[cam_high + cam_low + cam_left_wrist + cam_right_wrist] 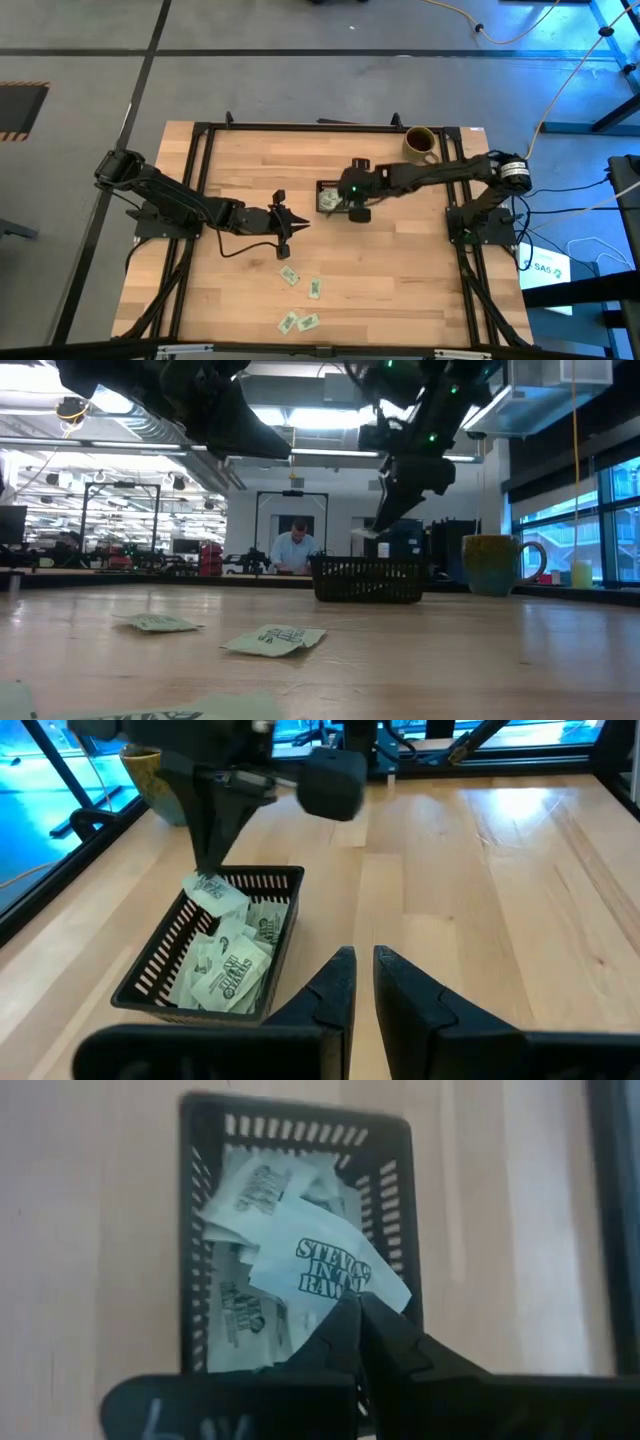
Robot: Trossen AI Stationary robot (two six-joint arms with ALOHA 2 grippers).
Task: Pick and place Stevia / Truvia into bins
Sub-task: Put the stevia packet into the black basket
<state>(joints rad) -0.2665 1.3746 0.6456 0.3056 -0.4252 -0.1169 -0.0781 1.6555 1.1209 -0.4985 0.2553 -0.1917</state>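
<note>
The black bin (322,187) stands mid-table with several green-and-white Stevia packets (228,970) lying in it. My right gripper (356,1318) hangs over the bin, shut on one Stevia packet (328,1263); the left wrist view also shows this gripper (208,872) above the bin's far end. My left gripper (362,968) hovers left of the bin with a narrow gap between its fingers and nothing in it. Several more packets (289,275) lie flat on the table near the front edge. My right gripper pinches the printed packet between its two fingertips at one edge (345,1298). The fingers slant down from above. The packet hangs below the fingertips over the bin's far end (213,892), above the packets lying inside.
An olive-yellow mug (420,142) stands at the table's far right, behind the bin. Loose packets (275,640) lie on the near half of the table. Bare wood spreads to the right of the bin and along the far left.
</note>
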